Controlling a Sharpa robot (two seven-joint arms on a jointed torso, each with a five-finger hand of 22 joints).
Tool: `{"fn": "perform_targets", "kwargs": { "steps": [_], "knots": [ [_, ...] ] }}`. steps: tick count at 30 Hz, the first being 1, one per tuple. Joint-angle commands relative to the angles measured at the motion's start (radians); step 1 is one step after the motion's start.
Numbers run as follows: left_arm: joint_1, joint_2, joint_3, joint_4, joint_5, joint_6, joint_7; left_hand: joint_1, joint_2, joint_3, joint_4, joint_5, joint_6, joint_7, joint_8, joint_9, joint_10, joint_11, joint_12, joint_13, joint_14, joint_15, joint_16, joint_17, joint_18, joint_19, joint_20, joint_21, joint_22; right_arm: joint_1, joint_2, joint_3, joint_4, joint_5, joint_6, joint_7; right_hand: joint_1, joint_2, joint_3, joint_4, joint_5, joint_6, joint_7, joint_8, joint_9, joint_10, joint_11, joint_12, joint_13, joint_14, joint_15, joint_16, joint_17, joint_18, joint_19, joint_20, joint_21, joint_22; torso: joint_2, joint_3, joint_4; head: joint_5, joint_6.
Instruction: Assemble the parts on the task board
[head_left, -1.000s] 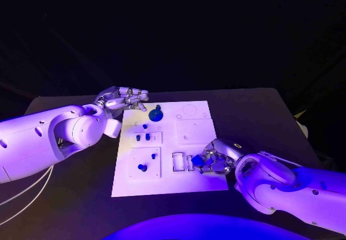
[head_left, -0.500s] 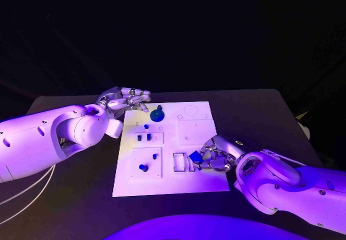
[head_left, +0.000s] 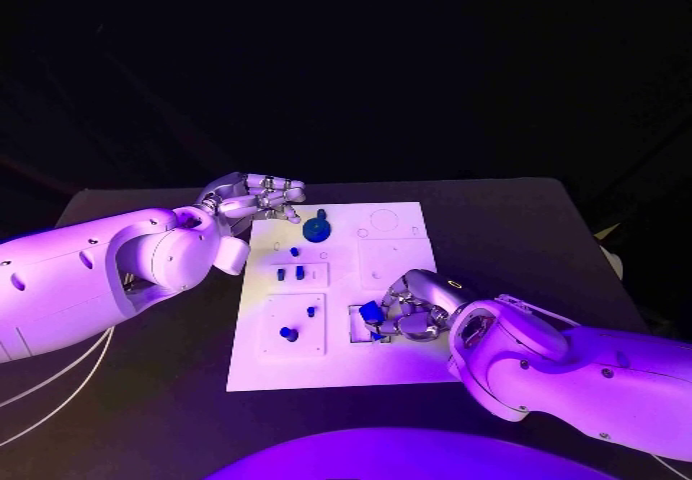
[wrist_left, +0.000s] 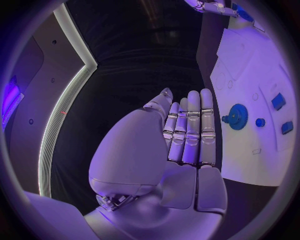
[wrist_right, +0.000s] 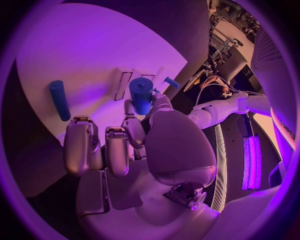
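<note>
Having shifted left, our right hand (head_left: 408, 312) is pinching a small, light, rigid blue part (head_left: 371, 311) endwise over the task board (head_left: 389, 370) near-centre slots; our left hand (head_left: 257, 195) is idling released.

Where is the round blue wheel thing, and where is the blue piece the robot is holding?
blue gear (wrist_left: 238, 117), left wrist view, on its toothed round face.
blue part (wrist_right: 142, 95), right wrist view, on its side, above the fingers.
right hand (head_left: 408, 311), head view, on its knuckles.
</note>
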Motion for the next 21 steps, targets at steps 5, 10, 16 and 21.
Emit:
{"fn": "perform_targets", "kwargs": {
  "steps": [5,10,16,21],
  "knots": [
    [0.000,0.003,0.001,0.003,0.004,0.019,0.005,-0.001,0.006,-0.003,-0.002,0.000,-0.005,0.000,0.002,-0.002,-0.009,0.000,0.007,0.001,-0.006,0.002,-0.001,-0.002,0.010,0.004,0.000,-0.007,-0.002,-0.001,0.030,0.000,-0.025,0.031,0.027,0.002,-0.072,0.016,-0.032,-0.002,-0.085,0.035,-0.025,0.014,0.017,0.024,-0.002,0.022,0.024,0.084,-0.009,0.008,0.164,-0.008,0.012,-0.007,0.006,0.194,0.000,0.0005,0.0004,0.003,-0.002],
    [0.000,0.002,0.001,0.003,0.004,0.019,0.004,-0.001,0.006,-0.003,-0.002,0.000,-0.005,0.000,0.002,-0.002,-0.009,0.000,0.007,0.001,-0.006,0.002,-0.001,-0.002,0.010,0.004,0.000,-0.007,-0.002,0.000,0.038,0.000,-0.038,0.033,0.038,-0.004,-0.100,0.023,-0.046,0.000,-0.140,0.035,-0.027,0.021,0.022,0.031,-0.004,0.031,0.036,0.084,-0.011,0.009,0.166,-0.009,0.013,-0.009,0.008,0.194,0.000,0.0001,-0.0013,0.006,-0.004],
    [0.000,0.002,0.001,0.004,0.004,0.019,0.002,-0.001,0.006,-0.003,-0.002,0.000,-0.005,0.000,0.002,-0.002,-0.009,0.000,0.007,0.001,-0.006,0.002,-0.001,-0.002,0.010,0.004,0.000,-0.007,-0.002,0.000,0.046,0.000,-0.046,0.034,0.059,-0.007,-0.102,0.022,-0.049,-0.001,-0.146,0.035,-0.027,0.023,0.024,0.031,-0.004,0.030,0.036,0.084,-0.011,0.008,0.164,-0.008,0.012,-0.009,0.005,0.193,0.000,0.0007,-0.0011,0.008,-0.007],
    [0.000,0.002,0.001,0.004,0.004,0.020,0.001,-0.001,0.006,-0.003,-0.002,0.000,-0.005,0.000,0.002,-0.002,-0.009,0.000,0.007,0.001,-0.006,0.002,-0.001,-0.002,0.010,0.004,0.000,-0.007,-0.002,0.000,0.052,0.000,-0.049,0.031,0.060,-0.011,-0.111,0.021,-0.056,0.000,-0.164,0.033,-0.027,0.026,0.026,0.030,-0.004,0.028,0.036,0.083,-0.011,0.007,0.162,-0.007,0.011,-0.009,0.000,0.192,-0.001,0.0006,-0.0016,0.009,-0.008]
  ]
}}
